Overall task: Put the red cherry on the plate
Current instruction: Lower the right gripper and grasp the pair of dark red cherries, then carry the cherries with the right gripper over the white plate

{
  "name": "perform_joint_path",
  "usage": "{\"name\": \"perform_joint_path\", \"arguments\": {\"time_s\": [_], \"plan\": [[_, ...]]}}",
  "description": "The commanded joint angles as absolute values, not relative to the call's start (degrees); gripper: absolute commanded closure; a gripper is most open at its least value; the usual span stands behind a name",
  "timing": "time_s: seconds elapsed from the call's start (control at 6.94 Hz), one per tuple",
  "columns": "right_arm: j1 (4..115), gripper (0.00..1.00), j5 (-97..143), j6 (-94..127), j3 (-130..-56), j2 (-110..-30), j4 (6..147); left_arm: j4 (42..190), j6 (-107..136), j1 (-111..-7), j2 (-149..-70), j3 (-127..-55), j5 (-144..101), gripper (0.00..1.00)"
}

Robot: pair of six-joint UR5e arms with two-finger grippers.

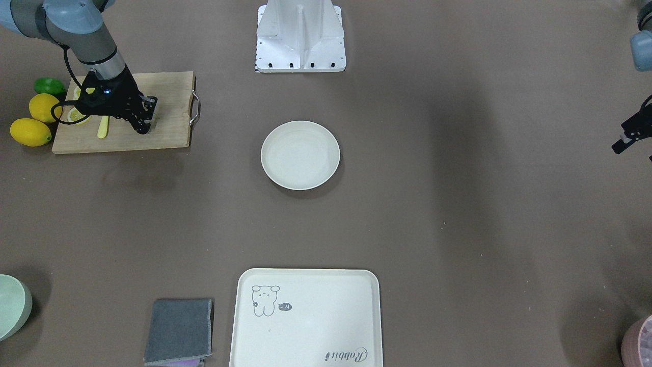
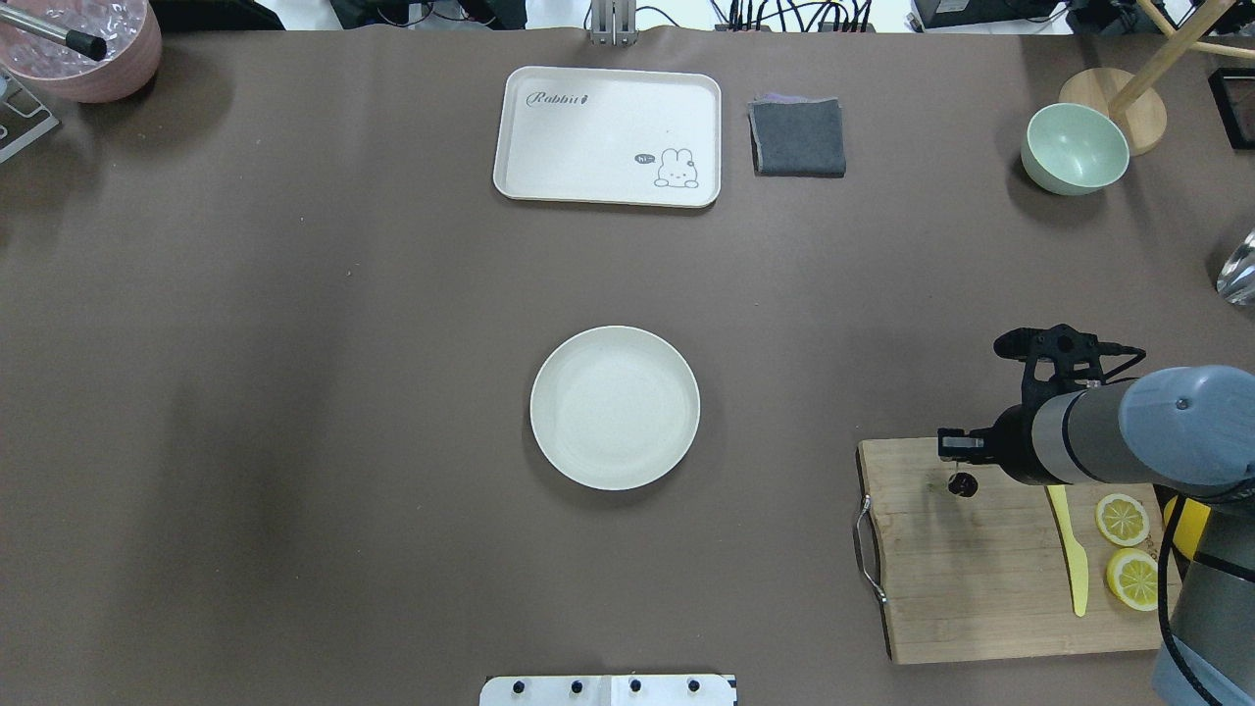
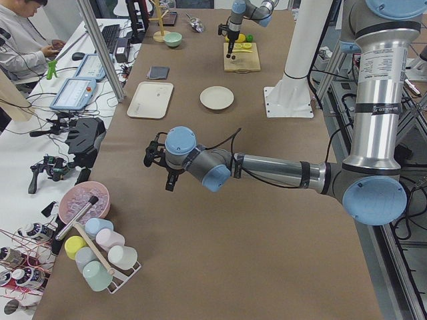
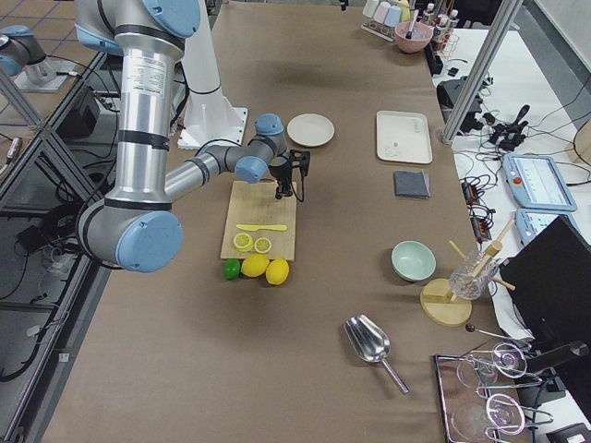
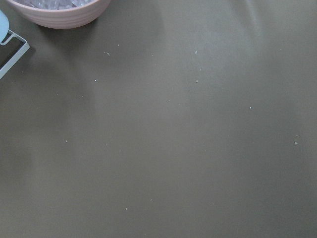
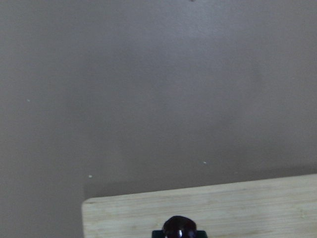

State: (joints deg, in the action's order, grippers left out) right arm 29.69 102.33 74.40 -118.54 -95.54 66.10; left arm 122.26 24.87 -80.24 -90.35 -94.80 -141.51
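Observation:
The red cherry (image 2: 963,483) is a dark round fruit hanging from a thin stem just above the far corner of the wooden cutting board (image 2: 980,579). My right gripper (image 2: 958,459) is shut on it from above. In the right wrist view the cherry (image 6: 178,228) shows at the bottom edge, over the board's corner. The off-white plate (image 2: 615,408) lies bare at the table's middle, well to the left of the cherry. My left gripper (image 1: 622,143) hovers over bare table at the far side. Its fingers are wide open.
Two lemon slices (image 2: 1124,520) and a yellow knife (image 2: 1069,551) lie on the board. Whole lemons (image 1: 30,131) and a lime (image 1: 48,85) sit beside it. A cream tray (image 2: 608,137), grey cloth (image 2: 797,137), green bowl (image 2: 1074,147) and pink bowl (image 2: 93,54) line the far edge.

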Motion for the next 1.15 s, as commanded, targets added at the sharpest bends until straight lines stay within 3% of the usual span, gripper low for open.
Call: {"name": "perform_joint_path", "arguments": {"time_s": [0.0,0.43,0.72,0.86,1.01], "plan": [[29.8,0.97,102.13,75.31,-118.57,-83.4,78.74,122.26,24.87,-80.24,-90.35,-94.57,-141.5,0.02],[25.59,0.96,100.64,83.64,-111.57,-63.96,91.92,122.43,24.79,-80.33,-89.3,-94.92,-141.59,0.02],[24.7,0.93,98.44,90.31,-96.05,-48.15,92.02,122.43,24.79,-80.33,-89.12,-94.83,-141.59,0.02],[24.35,0.82,98.26,92.27,-92.06,-44.42,92.02,122.43,24.79,-80.33,-89.12,-94.83,-141.59,0.02],[24.26,0.21,98.17,92.98,-90.63,-43.34,91.85,122.43,24.79,-80.33,-89.12,-94.75,-141.59,0.02]]}}
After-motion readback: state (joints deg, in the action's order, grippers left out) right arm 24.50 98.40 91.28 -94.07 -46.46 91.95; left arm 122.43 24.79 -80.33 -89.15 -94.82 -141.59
